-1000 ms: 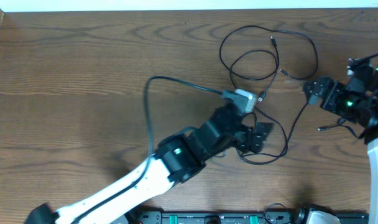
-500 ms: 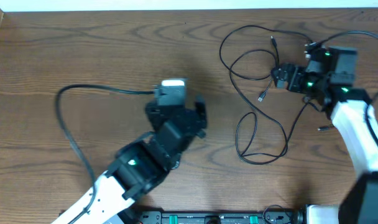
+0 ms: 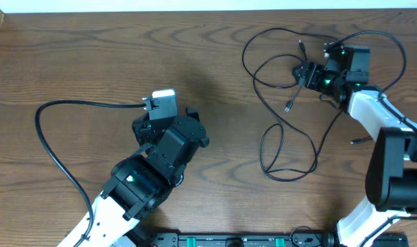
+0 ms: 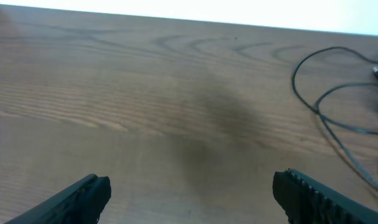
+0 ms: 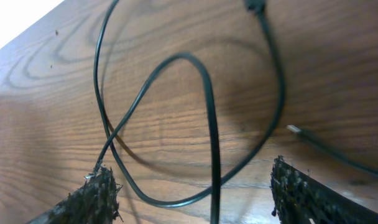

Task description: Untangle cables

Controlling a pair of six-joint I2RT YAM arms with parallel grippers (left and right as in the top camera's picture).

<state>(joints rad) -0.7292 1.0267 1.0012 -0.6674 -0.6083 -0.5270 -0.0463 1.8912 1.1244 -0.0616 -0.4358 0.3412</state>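
Two long thin black cables (image 3: 277,62) lie tangled in loops at the table's upper right, with a lower loop (image 3: 288,159) trailing toward the front. Small plug ends (image 3: 289,108) show. No white cord is in view. My right gripper (image 3: 303,74) is open, low over the tangle, pointing left. In the right wrist view a black cable strand (image 5: 211,124) runs between its open fingers (image 5: 192,186), not gripped. My left gripper (image 3: 198,127) is open and empty over bare wood left of centre. The left wrist view shows its spread fingers (image 4: 192,186) and cable loops (image 4: 326,106) far right.
The left arm's thick black wire (image 3: 47,140) curves in a big arc over the table's left side. The table's back edge (image 3: 208,9) meets a white wall. A black rail (image 3: 249,240) runs along the front edge.
My left arm has swung left, away from the cables it was over a second ago. My right gripper has moved left onto the upper tangle.
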